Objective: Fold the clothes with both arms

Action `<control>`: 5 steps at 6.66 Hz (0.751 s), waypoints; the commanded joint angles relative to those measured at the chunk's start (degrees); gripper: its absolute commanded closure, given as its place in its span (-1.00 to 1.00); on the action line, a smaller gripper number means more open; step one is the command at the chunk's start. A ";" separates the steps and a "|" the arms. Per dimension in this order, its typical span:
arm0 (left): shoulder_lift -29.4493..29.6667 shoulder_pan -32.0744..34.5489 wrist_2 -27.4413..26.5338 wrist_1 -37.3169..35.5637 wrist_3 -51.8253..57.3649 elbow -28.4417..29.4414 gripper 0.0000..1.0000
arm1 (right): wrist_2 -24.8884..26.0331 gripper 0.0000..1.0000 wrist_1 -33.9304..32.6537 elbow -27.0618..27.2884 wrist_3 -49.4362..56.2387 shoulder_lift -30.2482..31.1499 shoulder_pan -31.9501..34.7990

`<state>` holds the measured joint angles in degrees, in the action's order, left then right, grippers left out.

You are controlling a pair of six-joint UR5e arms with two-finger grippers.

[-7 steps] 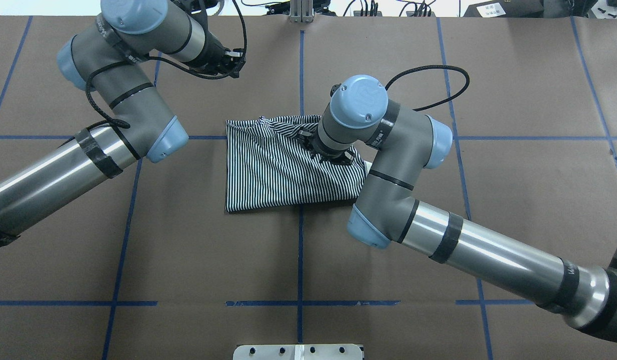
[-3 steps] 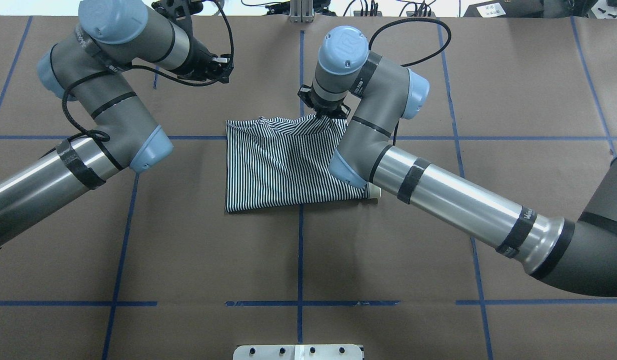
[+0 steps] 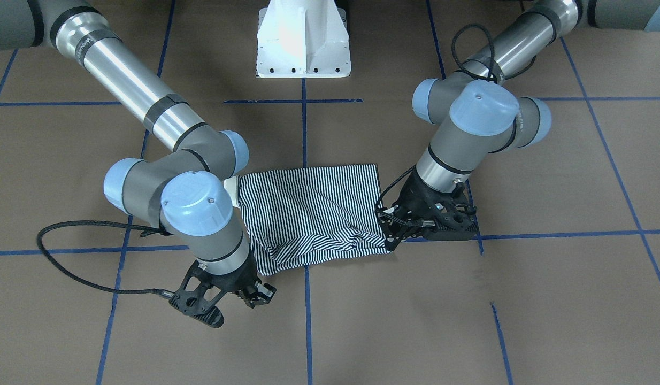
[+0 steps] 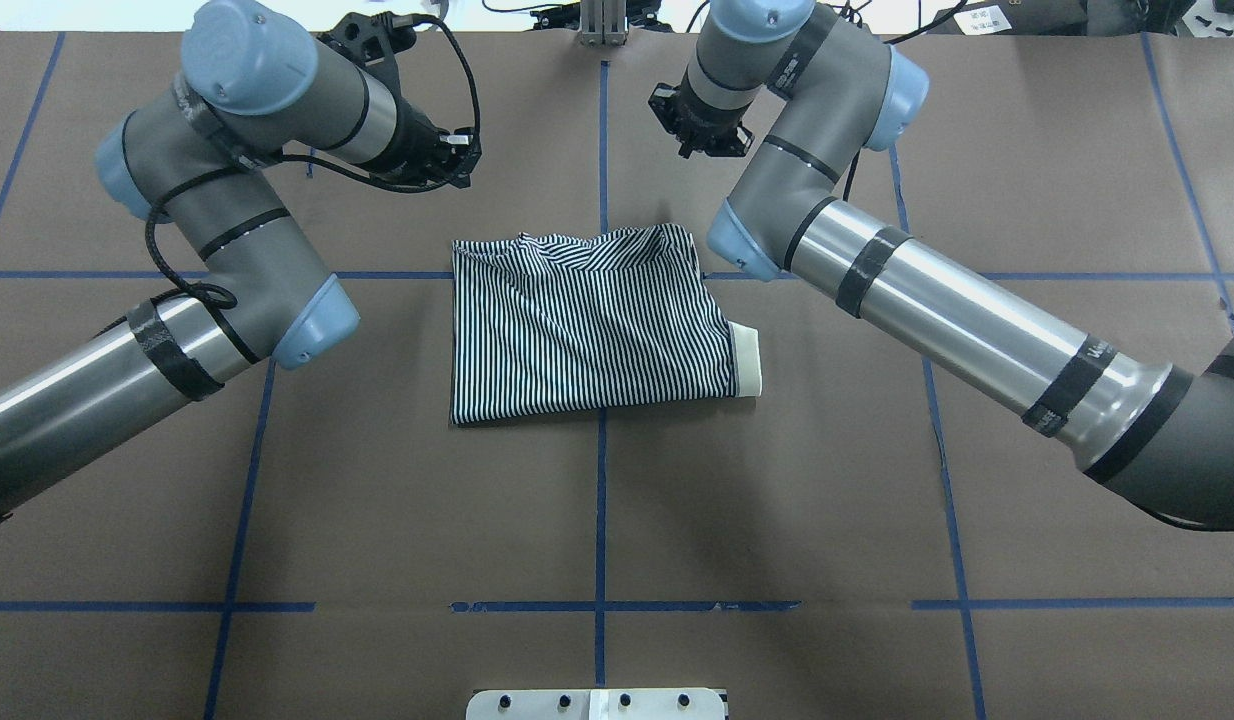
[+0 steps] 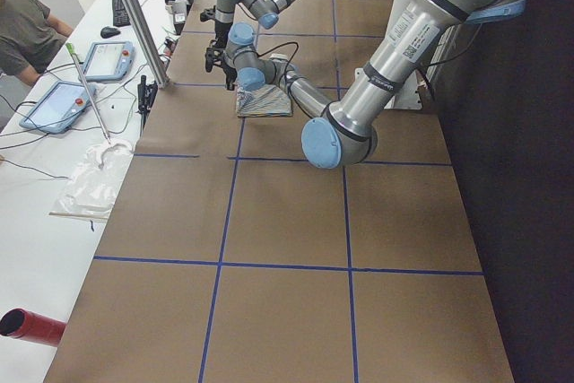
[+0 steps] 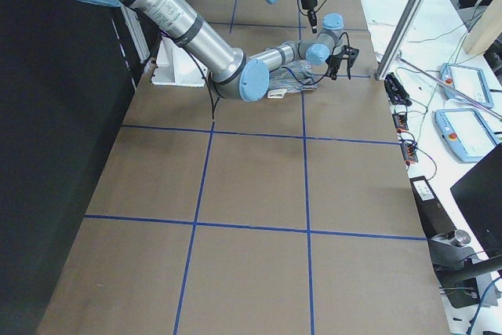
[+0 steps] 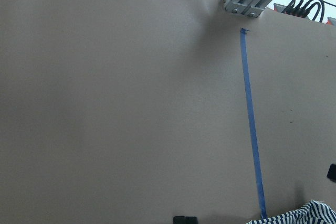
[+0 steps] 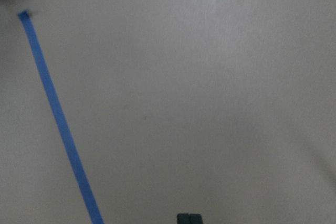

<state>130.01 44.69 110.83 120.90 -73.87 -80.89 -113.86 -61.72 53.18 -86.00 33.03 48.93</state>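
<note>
navy-and-white striped polo shirt (image 4: 587,330): folded, table centre, cream collar at right | left black two-finger gripper (image 3: 415,227): spread, empty, beside shirt | right black two-finger gripper (image 3: 231,299): fingers pressed together, empty, beyond far edge

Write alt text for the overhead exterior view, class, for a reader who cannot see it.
A folded striped polo shirt lies at the centre of a brown table marked with blue tape lines, its cream collar poking out. Both arms' hands, left hand and right hand, hover beyond it, holding nothing.
</note>
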 commanded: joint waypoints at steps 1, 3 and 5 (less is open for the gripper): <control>0.24 -7.49 -4.38 -7.22 -3.39 -3.82 1.00 | -6.96 1.00 -1.81 6.98 3.71 4.98 4.83; -0.46 -10.58 -6.57 -7.88 -3.31 -2.97 1.00 | -7.69 1.00 -3.49 11.42 7.16 8.54 5.82; 1.02 -10.24 -9.64 -7.35 0.45 0.62 1.00 | -7.78 1.00 -3.76 13.51 7.16 10.37 5.73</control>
<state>130.25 34.39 103.61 113.25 -75.81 -82.39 -121.55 -65.26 65.08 -79.00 42.07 54.63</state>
